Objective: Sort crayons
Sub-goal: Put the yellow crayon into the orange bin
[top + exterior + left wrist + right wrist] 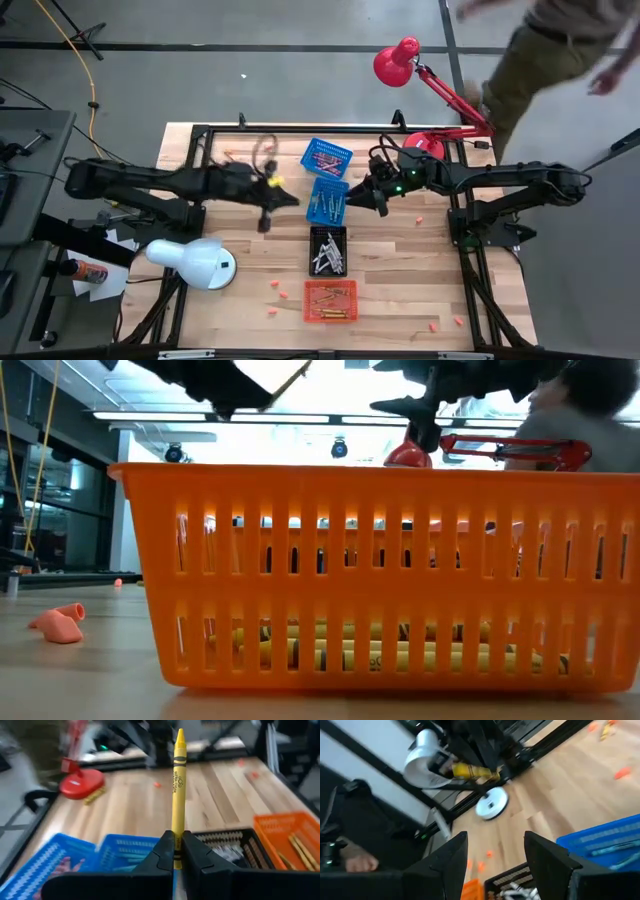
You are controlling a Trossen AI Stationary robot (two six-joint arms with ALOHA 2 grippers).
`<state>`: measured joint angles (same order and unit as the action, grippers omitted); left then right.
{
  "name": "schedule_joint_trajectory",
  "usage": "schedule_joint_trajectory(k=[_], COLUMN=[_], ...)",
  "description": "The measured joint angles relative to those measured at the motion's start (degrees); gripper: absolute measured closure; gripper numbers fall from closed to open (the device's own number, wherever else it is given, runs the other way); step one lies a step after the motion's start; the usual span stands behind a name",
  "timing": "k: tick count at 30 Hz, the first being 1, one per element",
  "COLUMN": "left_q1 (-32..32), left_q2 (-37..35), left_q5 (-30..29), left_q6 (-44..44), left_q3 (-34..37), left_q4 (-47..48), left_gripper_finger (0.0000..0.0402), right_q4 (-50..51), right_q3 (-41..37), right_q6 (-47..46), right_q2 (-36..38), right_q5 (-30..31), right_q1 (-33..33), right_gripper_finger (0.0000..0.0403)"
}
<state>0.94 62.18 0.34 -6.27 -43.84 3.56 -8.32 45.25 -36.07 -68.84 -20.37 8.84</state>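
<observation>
My left gripper point(281, 192) hangs above the table, left of the baskets, shut on a yellow crayon point(178, 785). A row of baskets runs down the table's middle: two blue ones point(327, 157) point(328, 200), a black one point(328, 250) and an orange one point(330, 301). Each has crayons lying in it. The low view looks through the orange basket point(380, 580) at yellowish crayons point(400, 655) on its floor. My right gripper point(495, 852) stands open, holding nothing, above the table right of the second blue basket point(364, 192). It faces the left gripper. My left gripper pinches the yellow crayon's blunt end point(176, 849) between its two fingers. The fingers point toward the table's right side, roughly level, and lie across the crayon. The crayon sticks up from their tips, pointed tip uppermost, lifted clear of the table and the baskets.
A white lamp point(195, 262) stands at the near left and a red lamp point(400, 60) with its base point(425, 143) at the far right. Small pink bits point(280, 290) lie on the wood. A person point(560, 50) moves beyond the far right corner.
</observation>
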Motion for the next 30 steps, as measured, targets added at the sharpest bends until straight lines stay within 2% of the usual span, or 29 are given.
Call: schedule_joint_trajectory(k=[5, 8, 12, 17, 25, 30], left_q1=[-7.46, -11.96, -17.32, -22.53, -26.92, -27.42], left_q2=[11.24, 17.98, 26.33, 34.91, 44.11, 45.89], left_q5=[-2.95, -2.98, -2.98, -3.14, -3.07, -2.81], left_q6=[-3.40, -3.89, -2.75, 3.51, 5.67, 5.55], left_q3=[-5.72, -10.11, -16.07, -22.75, -28.00, -27.98], left_q4=[0.46, 1.84, 2.06, 1.66, 1.95, 3.69], left_gripper_finger=[0.0401, 0.0401, 0.0401, 0.0401, 0.0401, 0.0401], right_q4=[3.18, 6.65, 12.73, 19.36, 23.78, 24.46], right_q3=[0.04, 0.04, 0.04, 0.04, 0.04, 0.00], right_q6=[1.98, 5.21, 10.05, 13.05, 13.68, 14.46], right_q2=[2.79, 6.14, 11.32, 16.50, 19.13, 18.81], right_q5=[-5.34, -6.20, -4.90, -2.00, 0.42, 0.46], right_q1=[0.00, 0.00, 0.00, 0.00, 0.00, 0.00], right_gripper_finger=[0.0214, 0.0214, 0.0215, 0.0215, 0.0215, 0.0215])
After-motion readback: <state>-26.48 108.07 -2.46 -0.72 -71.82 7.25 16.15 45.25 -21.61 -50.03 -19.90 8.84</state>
